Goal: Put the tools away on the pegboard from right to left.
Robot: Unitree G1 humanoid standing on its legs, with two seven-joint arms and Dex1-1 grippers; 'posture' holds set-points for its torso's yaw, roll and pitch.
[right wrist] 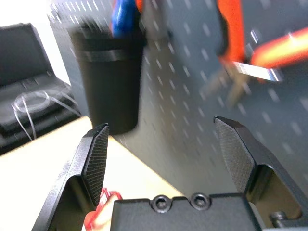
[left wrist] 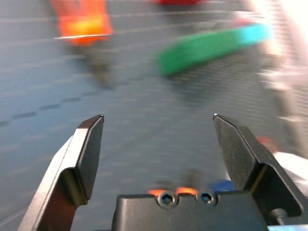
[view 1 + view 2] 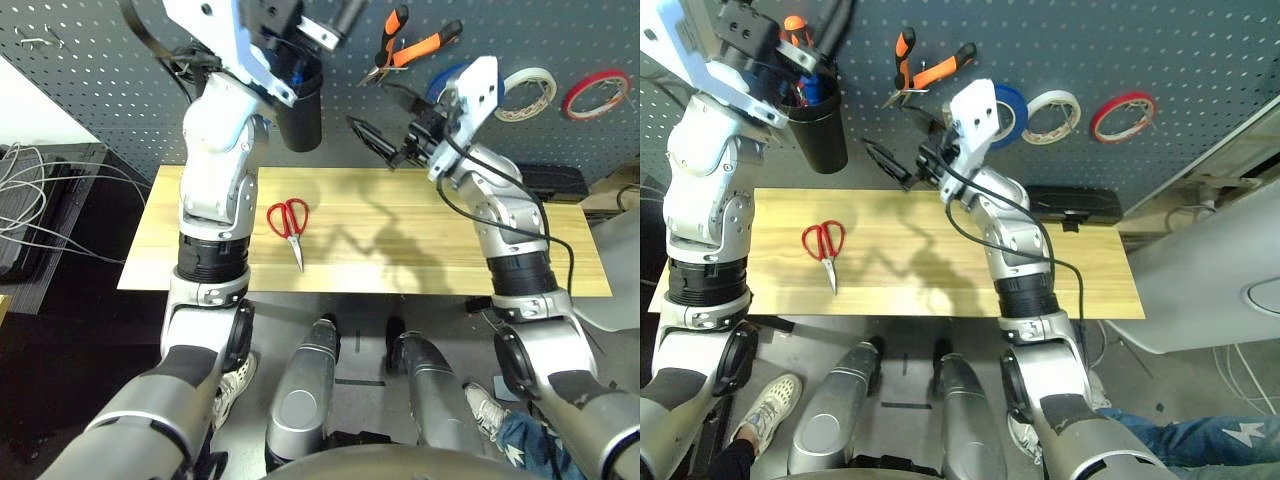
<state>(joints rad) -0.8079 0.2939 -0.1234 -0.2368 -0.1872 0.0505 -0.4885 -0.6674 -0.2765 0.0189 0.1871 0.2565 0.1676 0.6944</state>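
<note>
The pegboard point(image 3: 1200, 60) rises behind the wooden worktop point(image 3: 930, 270) and fills the background beyond both sets of fingers. Both silver arms reach over the worktop toward it. A black cup point(image 3: 818, 130) hangs on the board below the left fingers point(image 2: 159, 144), which are spread wide and empty, held up well above the cup's mouth; the small blue-handled screwdriver point(image 3: 812, 92) stands inside the cup beside an orange-handled tool point(image 3: 792, 27). The right fingers point(image 1: 161, 149) are also released, apart with nothing between them, and hover above the back edge of the worktop, close to the board. The orange-and-black-handled pliers point(image 3: 405, 45) hang on the board above the right fingers and slightly away from the cup. The blue tape ring point(image 3: 1010, 110) hangs on the board just beyond the right wrist, partly hidden behind the white wrist housing, with a white tape ring point(image 3: 1052, 115) beside it and a red tape ring point(image 3: 1122, 115) farther out on the same side. The red-handled scissors point(image 3: 289, 225) lie flat on the worktop, well below the left fingers and beside the left forearm, their blades pointing toward the robot.
</note>
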